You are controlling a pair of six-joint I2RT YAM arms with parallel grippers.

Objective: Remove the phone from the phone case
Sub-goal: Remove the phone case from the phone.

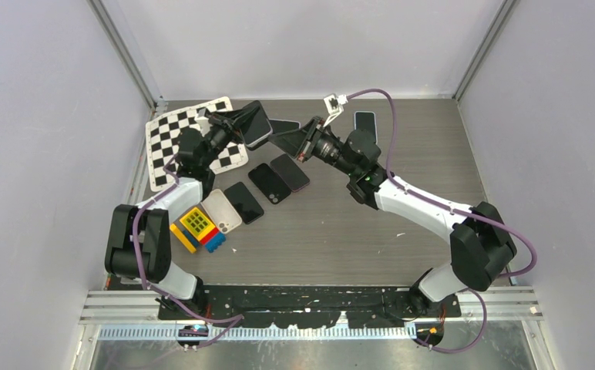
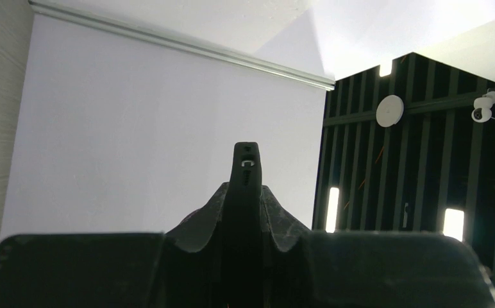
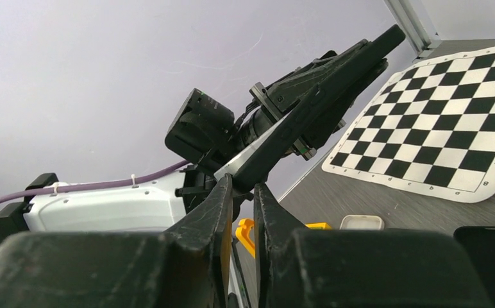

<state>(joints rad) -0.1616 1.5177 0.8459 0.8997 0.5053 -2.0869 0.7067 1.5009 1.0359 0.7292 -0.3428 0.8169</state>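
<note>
The phone in its dark case [image 1: 257,123] is held up above the table's back left, tilted. My left gripper [image 1: 240,123] is shut on it. In the left wrist view the phone [image 2: 246,160] stands edge-on between the jaws of the left gripper [image 2: 245,196]. My right gripper [image 1: 276,139] reaches in from the right. In the right wrist view its tips [image 3: 242,183] stand almost together and pinch the lower corner of the cased phone [image 3: 309,109]. The case is on the phone.
A checkerboard sheet [image 1: 173,139] lies at the back left. Several phones lie in a row mid-table [image 1: 269,183], beside a white phone [image 1: 222,210] and coloured toy blocks [image 1: 196,229]. Another phone [image 1: 364,121] lies at the back right.
</note>
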